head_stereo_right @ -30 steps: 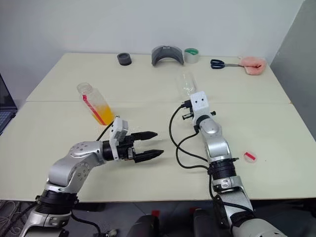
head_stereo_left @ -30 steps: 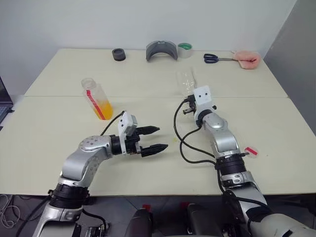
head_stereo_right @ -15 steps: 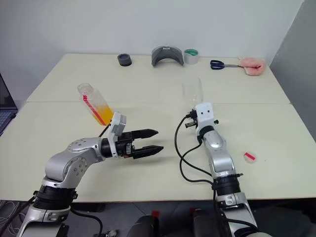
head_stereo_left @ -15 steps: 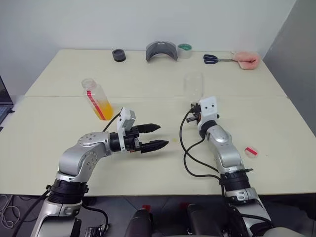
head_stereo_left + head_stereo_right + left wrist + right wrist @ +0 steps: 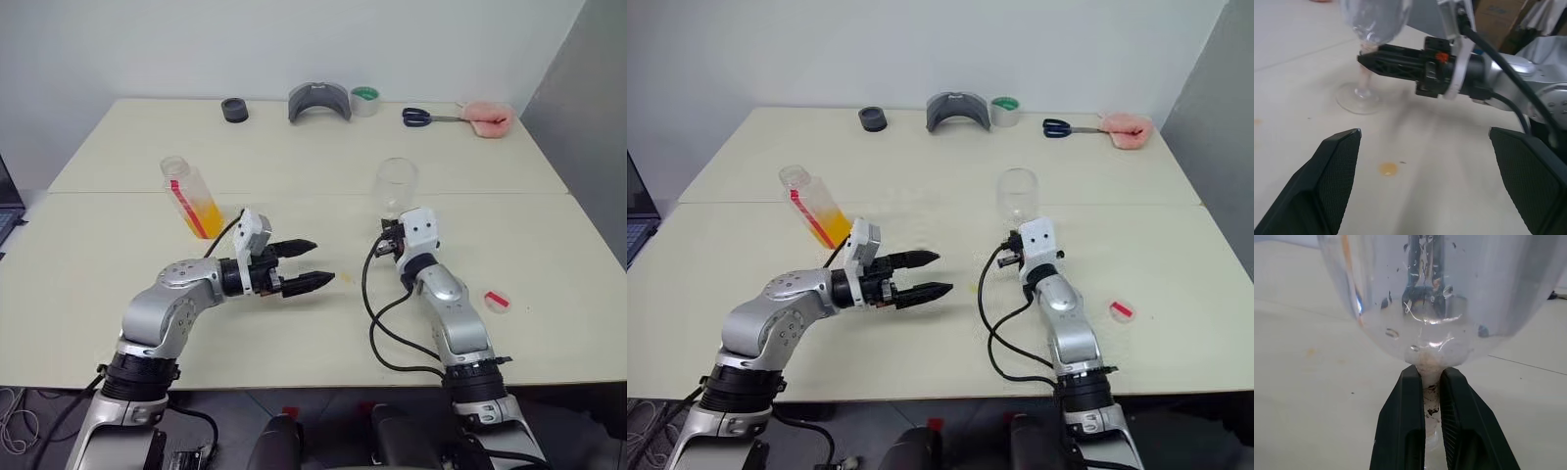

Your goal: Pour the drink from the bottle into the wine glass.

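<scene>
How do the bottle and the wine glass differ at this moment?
The bottle holds orange drink; the wine glass is empty. The bottle stands upright and ungripped on the table; the glass stands upright, its stem clamped in the right gripper. Both are clear and open-topped.

The table has a matt, smooth cream top. On it, the wine glass is clear, glossy glass speckled with droplets inside the bowl. Left of the glass, the bottle is clear, shiny plastic with translucent orange drink in it. The left gripper and right gripper have matt black plastic fingers, finely textured on the left pads. Arm shells near the glass look like brushed silver metal.
</scene>
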Tool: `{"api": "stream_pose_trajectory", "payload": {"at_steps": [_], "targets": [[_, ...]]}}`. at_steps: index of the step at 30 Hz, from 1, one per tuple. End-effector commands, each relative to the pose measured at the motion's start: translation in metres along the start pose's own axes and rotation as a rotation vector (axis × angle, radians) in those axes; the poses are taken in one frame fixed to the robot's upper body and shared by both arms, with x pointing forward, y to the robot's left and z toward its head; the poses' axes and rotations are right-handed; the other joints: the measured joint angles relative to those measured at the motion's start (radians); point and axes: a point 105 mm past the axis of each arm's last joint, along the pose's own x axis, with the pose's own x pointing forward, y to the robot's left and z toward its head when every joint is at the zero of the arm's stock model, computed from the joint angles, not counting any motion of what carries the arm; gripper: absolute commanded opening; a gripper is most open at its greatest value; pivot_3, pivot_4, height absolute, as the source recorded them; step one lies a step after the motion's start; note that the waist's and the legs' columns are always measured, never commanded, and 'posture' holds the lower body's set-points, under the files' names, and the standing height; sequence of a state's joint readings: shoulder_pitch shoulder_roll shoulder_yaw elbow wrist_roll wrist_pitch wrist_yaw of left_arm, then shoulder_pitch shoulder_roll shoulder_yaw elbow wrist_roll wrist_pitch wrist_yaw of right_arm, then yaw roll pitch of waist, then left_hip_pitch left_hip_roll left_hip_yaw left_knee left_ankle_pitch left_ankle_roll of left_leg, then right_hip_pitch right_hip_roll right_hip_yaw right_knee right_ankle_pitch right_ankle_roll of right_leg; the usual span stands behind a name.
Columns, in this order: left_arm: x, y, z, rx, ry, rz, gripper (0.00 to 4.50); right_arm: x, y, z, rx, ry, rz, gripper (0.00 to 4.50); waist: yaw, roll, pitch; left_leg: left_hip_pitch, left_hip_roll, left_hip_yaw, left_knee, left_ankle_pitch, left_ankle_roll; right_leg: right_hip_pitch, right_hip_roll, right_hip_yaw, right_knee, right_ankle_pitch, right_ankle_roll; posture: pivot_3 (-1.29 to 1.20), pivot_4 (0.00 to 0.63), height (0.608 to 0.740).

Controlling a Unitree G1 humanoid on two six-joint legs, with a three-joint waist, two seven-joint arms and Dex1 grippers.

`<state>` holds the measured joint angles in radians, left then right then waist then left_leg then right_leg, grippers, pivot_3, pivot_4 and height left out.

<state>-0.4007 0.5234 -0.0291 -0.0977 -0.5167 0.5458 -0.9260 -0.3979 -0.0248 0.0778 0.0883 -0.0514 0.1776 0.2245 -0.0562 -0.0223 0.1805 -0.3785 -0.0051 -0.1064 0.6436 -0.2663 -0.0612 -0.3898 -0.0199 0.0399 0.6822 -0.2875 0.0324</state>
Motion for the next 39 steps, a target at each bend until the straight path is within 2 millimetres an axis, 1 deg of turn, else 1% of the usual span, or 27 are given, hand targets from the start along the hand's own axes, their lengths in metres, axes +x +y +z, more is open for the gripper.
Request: {"api": "stream_pose_trajectory", "payload": {"at_steps": [1, 2, 4, 7, 10, 13, 17, 21, 27, 31, 34, 36, 37, 39], "targets": [[-0.007, 0.021, 0.018, 0.102, -0.071, 0.156, 4.5, 0.008, 0.026, 0.033, 0.011, -0.15, 0.115, 0.15, -0.003, 0.0, 0.0, 0.0, 0.0, 0.0, 0.0, 0.0, 0.0, 0.0, 0.0, 0.0, 0.0, 0.0, 0.0, 0.0, 0.15, 0.74], [-0.009, 0.024, 0.019, 0.112, -0.081, 0.188, 4.5, 0.011, 0.032, 0.036, 0.012, -0.164, 0.135, 0.15, -0.004, 0.0, 0.0, 0.0, 0.001, 0.0, 0.0, 0.0, 0.0, -0.001, 0.0, 0.0, 0.0, 0.0, 0.0, 0.0, 0.15, 0.74], [-0.016, 0.024, 0.019, 0.114, -0.084, 0.207, 4.5, 0.02, 0.045, 0.042, 0.015, -0.19, 0.18, 0.15, -0.004, 0.0, 0.0, 0.0, 0.001, 0.0, 0.0, 0.0, 0.0, -0.001, 0.001, 0.0, 0.0, 0.0, 0.0, 0.0, 0.15, 0.74], [-0.025, 0.017, 0.013, 0.112, -0.058, 0.198, 4.5, 0.035, 0.059, 0.04, -0.002, -0.183, 0.243, 0.15, -0.005, 0.001, 0.0, 0.0, 0.001, 0.0, 0.0, 0.0, 0.0, -0.001, 0.0, 0.0, 0.0, 0.0, 0.0, 0.0, 0.15, 0.74], [-0.038, 0.02, 0.011, 0.132, -0.036, 0.237, 4.5, 0.047, 0.061, 0.034, -0.017, -0.162, 0.253, 0.15, 0.0, 0.001, 0.0, -0.001, 0.0, 0.0, 0.0, 0.0, 0.0, -0.001, 0.0, 0.0, 0.0, 0.0, 0.0, 0.0, 0.15, 0.74], [-0.049, 0.024, 0.012, 0.137, -0.036, 0.277, 4.5, 0.054, 0.064, 0.03, -0.027, -0.152, 0.273, 0.15, 0.006, 0.001, 0.001, -0.001, 0.0, -0.001, 0.0, 0.0, 0.0, -0.001, -0.001, -0.001, -0.001, 0.0, 0.0, 0.0, 0.15, 0.74], [-0.064, 0.029, 0.019, 0.164, -0.044, 0.333, 4.5, 0.06, 0.064, 0.022, -0.015, -0.134, 0.293, 0.15, 0.001, 0.001, 0.001, -0.001, 0.0, 0.0, 0.0, 0.0, 0.0, -0.001, -0.001, 0.0, -0.001, 0.0, 0.0, 0.0, 0.15, 0.74], [-0.069, 0.03, 0.028, 0.186, -0.064, 0.347, 4.5, 0.062, 0.064, 0.017, -0.014, -0.124, 0.299, 0.15, -0.001, 0.001, 0.001, -0.001, 0.0, 0.0, 0.0, 0.0, 0.0, -0.001, 0.0, 0.0, 0.0, 0.0, 0.0, 0.0, 0.15, 0.74], [-0.078, 0.022, 0.038, 0.215, -0.064, 0.345, 4.5, 0.063, 0.066, 0.014, -0.002, -0.117, 0.315, 0.15, -0.001, 0.001, 0.001, -0.001, 0.0, 0.0, 0.0, 0.0, 0.0, -0.001, 0.0, 0.0, 0.0, 0.0, 0.0, 0.0, 0.15, 0.74], [-0.08, 0.013, 0.042, 0.239, -0.062, 0.33, 4.5, 0.064, 0.066, 0.013, 0.011, -0.109, 0.319, 0.15, -0.001, 0.001, 0.001, -0.001, 0.0, 0.0, 0.0, 0.0, 0.0, -0.001, 0.0, 0.0, 0.0, 0.0, 0.0, 0.0, 0.15, 0.74], [-0.08, 0.01, 0.048, 0.249, -0.07, 0.343, 4.5, 0.065, 0.068, 0.013, 0.03, -0.107, 0.328, 0.15, -0.001, 0.001, 0.001, -0.001, 0.0, -0.001, 0.0, 0.0, 0.0, -0.001, 0.0, 0.0, 0.0, 0.0, 0.0, 0.0, 0.15, 0.74], [-0.079, 0.01, 0.049, 0.251, -0.07, 0.347, 4.5, 0.064, 0.07, 0.013, 0.041, -0.108, 0.34, 0.88, -0.001, 0.001, 0.001, -0.001, 0.0, 0.0, 0.0, 0.0, 0.0, -0.001, 0.0, 0.0, 0.0, 0.0, 0.0, 0.0, 0.15, 0.74], [-0.078, 0.009, 0.05, 0.251, -0.071, 0.347, 4.5, 0.064, 0.071, 0.013, 0.046, -0.108, 0.346, 1.13, -0.001, 0.001, 0.001, -0.001, 0.0, 0.0, 0.0, 0.0, 0.0, -0.001, 0.0, 0.0, 0.0, 0.0, 0.0, 0.0, 0.15, 0.74], [-0.076, 0.009, 0.052, 0.253, -0.074, 0.348, 4.5, 0.064, 0.072, 0.013, 0.048, -0.109, 0.353, 1.82, -0.001, 0.001, 0.001, -0.001, 0.0, 0.0, 0.0, 0.0, 0.0, -0.001, 0.0, 0.0, 0.0, 0.0, 0.0, 0.0, 0.15, 0.74]]}}
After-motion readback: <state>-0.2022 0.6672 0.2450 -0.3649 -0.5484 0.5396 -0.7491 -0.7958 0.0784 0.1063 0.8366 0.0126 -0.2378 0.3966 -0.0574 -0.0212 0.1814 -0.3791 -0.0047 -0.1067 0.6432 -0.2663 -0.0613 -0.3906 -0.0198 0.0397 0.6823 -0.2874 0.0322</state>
